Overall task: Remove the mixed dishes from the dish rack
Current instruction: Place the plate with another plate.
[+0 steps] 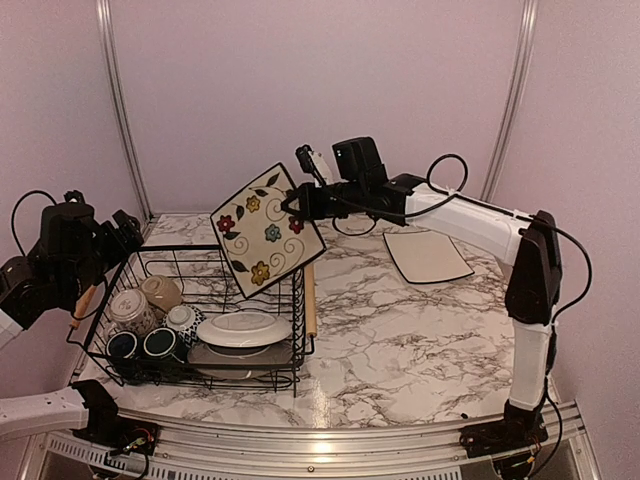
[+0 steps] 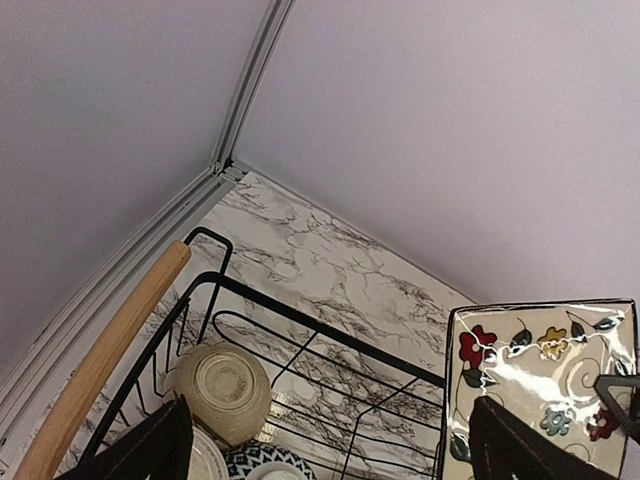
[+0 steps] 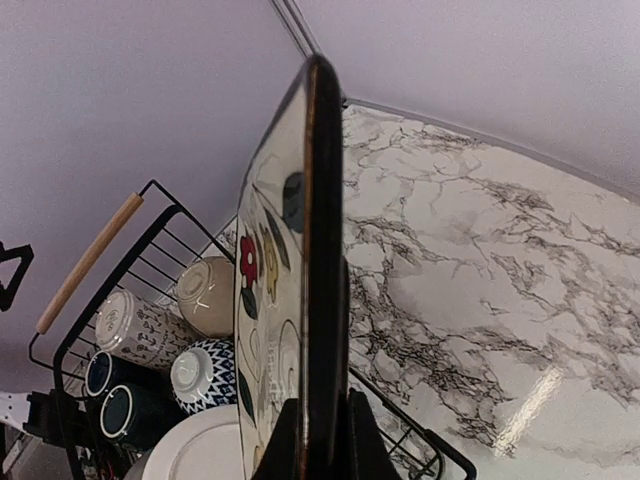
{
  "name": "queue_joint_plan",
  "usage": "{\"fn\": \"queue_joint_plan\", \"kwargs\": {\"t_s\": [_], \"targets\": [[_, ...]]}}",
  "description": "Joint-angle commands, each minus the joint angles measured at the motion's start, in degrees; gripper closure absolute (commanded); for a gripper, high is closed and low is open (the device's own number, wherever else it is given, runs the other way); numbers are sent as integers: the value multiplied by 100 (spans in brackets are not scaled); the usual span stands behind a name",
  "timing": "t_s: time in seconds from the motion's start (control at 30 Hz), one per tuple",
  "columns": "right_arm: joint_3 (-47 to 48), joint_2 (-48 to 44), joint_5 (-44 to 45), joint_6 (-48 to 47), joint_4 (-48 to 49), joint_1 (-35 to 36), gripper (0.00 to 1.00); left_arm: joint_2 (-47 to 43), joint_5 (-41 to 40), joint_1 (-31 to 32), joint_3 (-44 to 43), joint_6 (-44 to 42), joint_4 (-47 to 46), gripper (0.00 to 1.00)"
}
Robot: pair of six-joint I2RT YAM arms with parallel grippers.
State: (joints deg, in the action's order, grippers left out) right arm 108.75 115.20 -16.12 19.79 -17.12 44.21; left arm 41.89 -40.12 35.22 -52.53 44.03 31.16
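- Right claw (image 1: pixel 297 205) pinches the square floral plate (image 1: pixel 268 231) at its right edge. The plate hangs in the air, tilted on a corner, above the far right end of the dish rack (image 1: pixel 300 335).
- In the right wrist view the plate (image 3: pixel 322 250) shows edge-on, its lower rim pressed between the two fingers (image 3: pixel 285 450).
- Left claw (image 1: pixel 125 232) hovers by the far left corner of the rack, just beside the left wooden handle (image 1: pixel 85 300). Its fingers (image 2: pixel 150 445) are spread wide with nothing between them.
- Inside the rack, on the left: a tan mug (image 1: pixel 160 292) lying on its side, a pale lettered mug (image 1: pixel 130 310) near it, a blue-and-white patterned mug (image 1: pixel 182 318), and two dark-blue mugs (image 1: pixel 122 345) at the near edge.
- On the right side of the rack a white dish (image 1: pixel 240 328) lies flat on top of a grey plate (image 1: pixel 225 355).
- The right wooden handle (image 1: pixel 310 300) runs along the rack's right short side.
- A white square plate (image 1: pixel 428 255) with a dark rim lies flat on the marble table (image 1: pixel 400 330), well apart from the rack, to the far right.
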Motion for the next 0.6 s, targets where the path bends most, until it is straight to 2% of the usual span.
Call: {"fn": "queue_joint_plan", "kwargs": {"t_s": [0.0, 0.17, 0.33, 0.57], "targets": [[-320, -715, -1210, 1891, 2508, -381, 100, 12, 46, 20, 10, -88, -112, 1], [-921, -874, -1487, 3185, 3925, -747, 100, 1, 74, 20, 41, -79, -144, 1], [-1536, -1146, -1268, 4231, 5144, -1134, 100, -7, 92, 20, 49, -72, -136, 1], [-3598, -2120, 314, 5308, 6630, -1853, 100, -10, 156, 20, 76, -52, -177, 1]]}}
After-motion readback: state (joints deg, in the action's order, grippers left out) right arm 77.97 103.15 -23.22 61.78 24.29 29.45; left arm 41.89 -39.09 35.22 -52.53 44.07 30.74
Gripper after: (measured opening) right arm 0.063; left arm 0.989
